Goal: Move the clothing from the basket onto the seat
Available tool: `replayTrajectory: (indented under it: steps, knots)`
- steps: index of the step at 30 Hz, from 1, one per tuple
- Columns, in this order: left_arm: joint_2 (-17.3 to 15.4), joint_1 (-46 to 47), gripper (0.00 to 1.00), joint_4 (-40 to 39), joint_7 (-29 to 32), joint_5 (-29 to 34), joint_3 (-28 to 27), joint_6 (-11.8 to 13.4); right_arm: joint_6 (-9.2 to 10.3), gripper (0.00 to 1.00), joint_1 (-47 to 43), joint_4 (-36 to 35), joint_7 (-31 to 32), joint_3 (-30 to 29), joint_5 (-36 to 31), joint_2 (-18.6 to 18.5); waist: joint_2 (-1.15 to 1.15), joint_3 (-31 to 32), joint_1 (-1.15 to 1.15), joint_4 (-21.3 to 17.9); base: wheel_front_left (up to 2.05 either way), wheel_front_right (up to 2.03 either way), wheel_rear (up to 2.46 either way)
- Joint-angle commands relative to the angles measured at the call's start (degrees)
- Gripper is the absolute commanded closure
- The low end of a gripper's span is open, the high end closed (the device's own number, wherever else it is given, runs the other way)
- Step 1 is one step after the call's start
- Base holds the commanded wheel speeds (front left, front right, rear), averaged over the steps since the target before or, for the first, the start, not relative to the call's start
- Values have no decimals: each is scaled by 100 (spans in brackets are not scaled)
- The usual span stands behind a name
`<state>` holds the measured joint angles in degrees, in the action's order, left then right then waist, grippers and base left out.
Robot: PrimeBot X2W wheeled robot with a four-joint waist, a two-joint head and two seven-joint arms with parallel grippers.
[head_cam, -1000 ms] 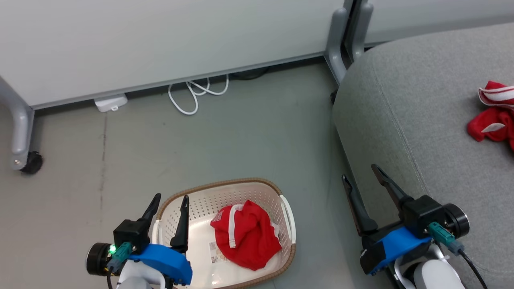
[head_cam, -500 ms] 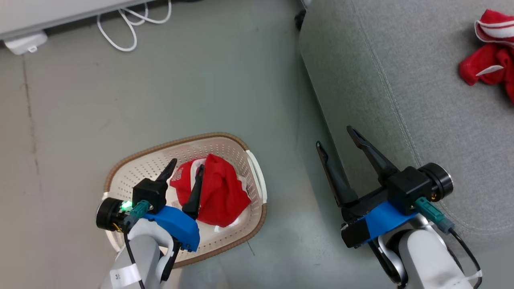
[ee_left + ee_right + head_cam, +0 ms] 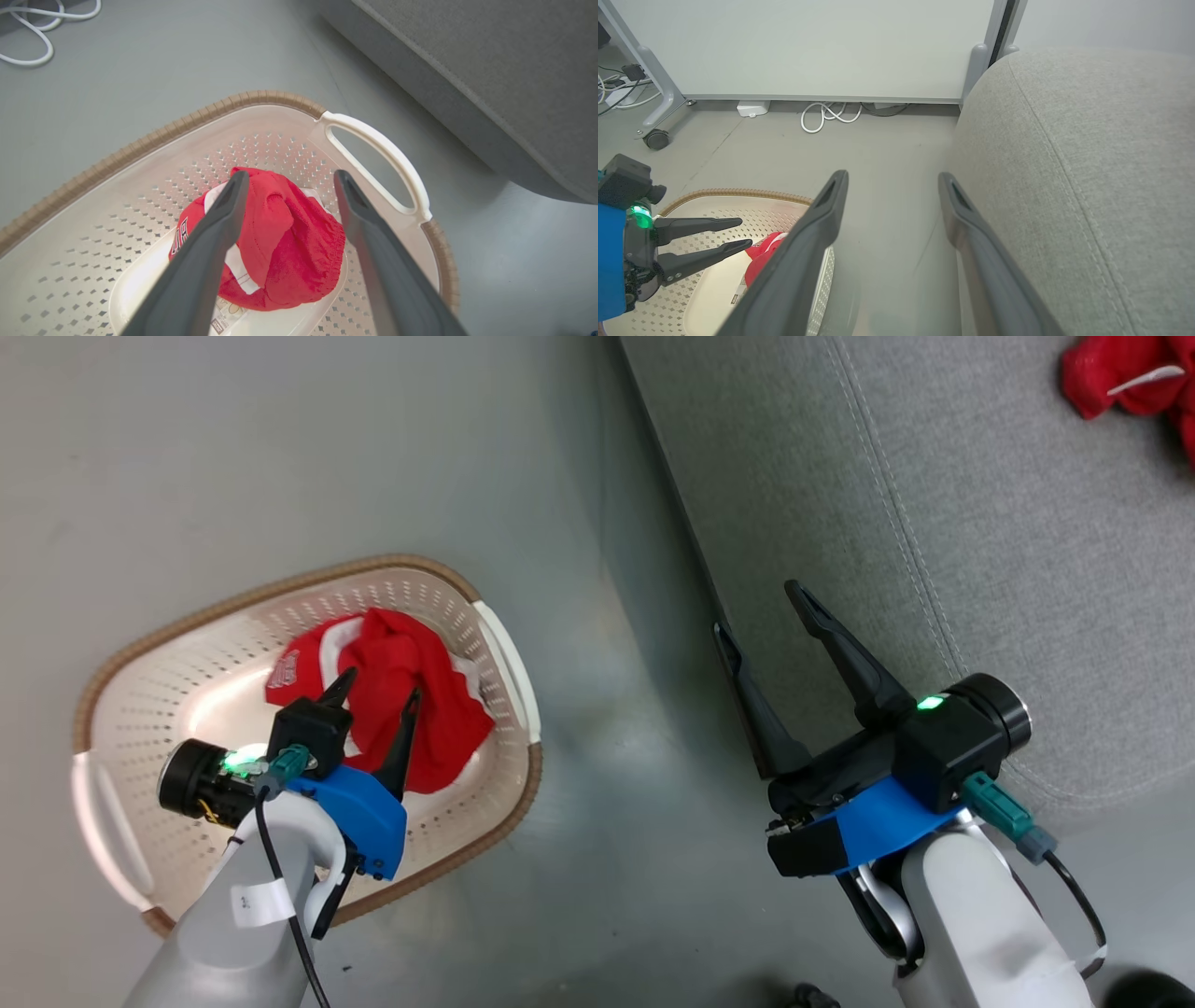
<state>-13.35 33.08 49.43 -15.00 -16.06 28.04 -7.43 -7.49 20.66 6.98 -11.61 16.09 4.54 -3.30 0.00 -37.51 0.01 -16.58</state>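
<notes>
Grey floor (image 3: 280,448): cream perforated plastic basket (image 3: 140,691) held red fabric clothing (image 3: 383,653); another red garment (image 3: 1120,378) lay on the light grey upholstered seat (image 3: 1027,523). Left gripper (image 3: 378,684) gaped over the basket, right gripper (image 3: 756,609) gaped empty.

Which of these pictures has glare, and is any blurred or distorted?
Head view: bright glare on the bottom of the cream perforated plastic basket. Left wrist view: sharp; the red fabric garment shows its weave. Right wrist view: dark fingers of the right gripper go soft near the lens.
</notes>
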Motion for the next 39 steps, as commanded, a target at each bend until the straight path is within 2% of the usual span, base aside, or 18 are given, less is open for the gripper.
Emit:
replayTrajectory:
  steps: [1, 9, 18, 31, 39]
  knots:
    - [-34, 125, 0, 48, -27, -41, 65, -3, -1, 0, 124, 21, -50, 14, 17, 38, 0, -251, -1, -207, 0, 0, 0]
    - [-277, 510, 0, 467, 97, -391, 625, -2, -1, 0, 374, 154, -255, 215, 344, 50, 0, -668, -1, -417, 0, 0, 0]
    - [-548, 892, 0, 925, 171, -466, 737, 48, -1, 0, 592, 143, -354, 452, 543, 48, 0, -1067, -1, -619, 0, 0, 0]
    - [-699, 1446, 0, 1312, 167, -237, 790, 823, -1, 0, 693, -41, -360, 623, 728, 48, 0, -1459, -1, -705, 0, 0, 0]
    - [-697, 1542, 0, 1485, 181, -276, 771, 1095, -1, 0, 676, -69, -361, 675, 785, 49, 0, -1528, -1, -766, 0, 0, 0]
